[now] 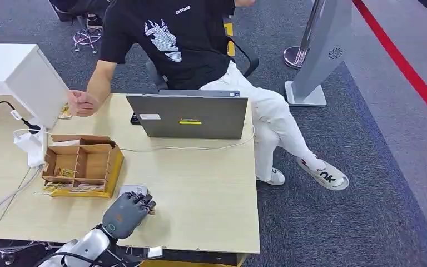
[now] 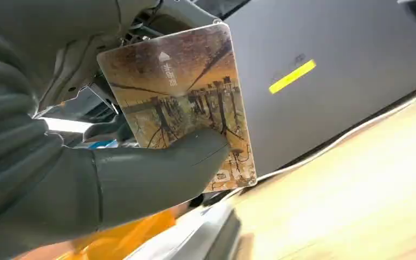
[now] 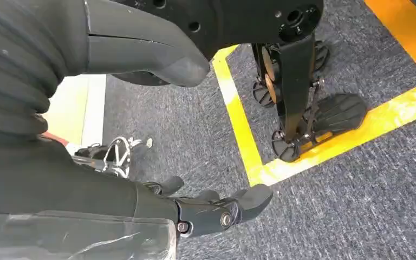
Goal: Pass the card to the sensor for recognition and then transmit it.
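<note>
Your left hand point(image 1: 127, 214) is low over the near edge of the table point(image 1: 200, 189). It holds the card point(image 2: 187, 97), with the thick thumb point(image 2: 157, 173) pressed flat on the card's brown picture side. The card is up in the air, off the table. Just past it you see the grey laptop point(image 1: 192, 115) with a yellow strip on its lid. A wooden box point(image 1: 83, 164) sits just to the left of your hand. A person point(image 1: 172, 39) sits behind the laptop. Your right hand point(image 3: 216, 208) hangs over the grey carpet point(image 3: 357, 200), fingers apart, holding nothing.
</note>
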`<move>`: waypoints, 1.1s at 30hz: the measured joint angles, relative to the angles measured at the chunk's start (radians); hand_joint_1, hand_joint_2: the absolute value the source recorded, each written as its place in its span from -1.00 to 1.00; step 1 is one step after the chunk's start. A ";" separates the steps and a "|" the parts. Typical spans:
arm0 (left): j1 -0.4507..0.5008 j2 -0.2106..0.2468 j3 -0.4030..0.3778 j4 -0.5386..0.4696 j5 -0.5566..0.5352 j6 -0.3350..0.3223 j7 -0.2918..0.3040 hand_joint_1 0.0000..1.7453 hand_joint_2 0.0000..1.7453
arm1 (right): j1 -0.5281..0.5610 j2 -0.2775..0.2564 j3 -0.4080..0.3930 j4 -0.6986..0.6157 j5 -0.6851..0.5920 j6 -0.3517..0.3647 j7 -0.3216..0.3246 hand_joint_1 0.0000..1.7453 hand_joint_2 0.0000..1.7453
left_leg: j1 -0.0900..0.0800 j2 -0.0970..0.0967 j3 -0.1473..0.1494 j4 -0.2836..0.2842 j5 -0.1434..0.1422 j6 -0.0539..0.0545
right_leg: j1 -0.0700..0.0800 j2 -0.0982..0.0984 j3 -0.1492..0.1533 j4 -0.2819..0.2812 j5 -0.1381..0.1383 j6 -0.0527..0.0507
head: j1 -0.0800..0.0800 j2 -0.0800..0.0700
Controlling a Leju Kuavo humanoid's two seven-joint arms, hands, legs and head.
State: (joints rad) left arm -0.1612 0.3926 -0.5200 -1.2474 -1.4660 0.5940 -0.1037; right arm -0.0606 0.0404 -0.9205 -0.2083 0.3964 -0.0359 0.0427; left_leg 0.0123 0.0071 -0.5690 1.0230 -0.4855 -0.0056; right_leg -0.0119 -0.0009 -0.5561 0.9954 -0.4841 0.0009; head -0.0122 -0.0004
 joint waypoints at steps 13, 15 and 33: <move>0.002 0.058 0.001 -0.001 0.029 -0.045 0.002 1.00 1.00 | 0.003 0.000 -0.027 0.000 0.010 -0.003 0.002 -1.00 1.00 | 0.000 0.000 0.000 0.000 0.000 0.000 | 0.000 0.000 0.001 0.000 0.000 0.000 | 0.000 0.000; 0.002 0.057 0.002 -0.001 0.022 -0.029 0.002 1.00 1.00 | 0.003 0.000 -0.029 0.000 0.015 -0.003 0.002 -1.00 1.00 | 0.000 0.000 0.000 0.000 0.000 0.000 | 0.000 0.000 0.001 0.000 0.000 0.000 | 0.000 0.000; -0.104 0.034 0.129 0.007 -0.023 0.094 0.033 1.00 1.00 | 0.001 0.000 -0.032 0.000 0.082 0.000 0.008 -1.00 1.00 | 0.000 -0.002 0.000 0.000 0.003 0.000 | 0.000 -0.002 0.000 0.000 0.001 0.000 | 0.000 0.000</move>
State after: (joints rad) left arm -0.2654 0.4269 -0.3911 -1.2402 -1.4890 0.6878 -0.0712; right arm -0.0596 0.0405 -0.9525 -0.2083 0.4783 -0.0359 0.0503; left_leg 0.0124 0.0054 -0.5695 1.0230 -0.4824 -0.0059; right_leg -0.0118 -0.0024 -0.5560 0.9955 -0.4827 0.0013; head -0.0122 -0.0004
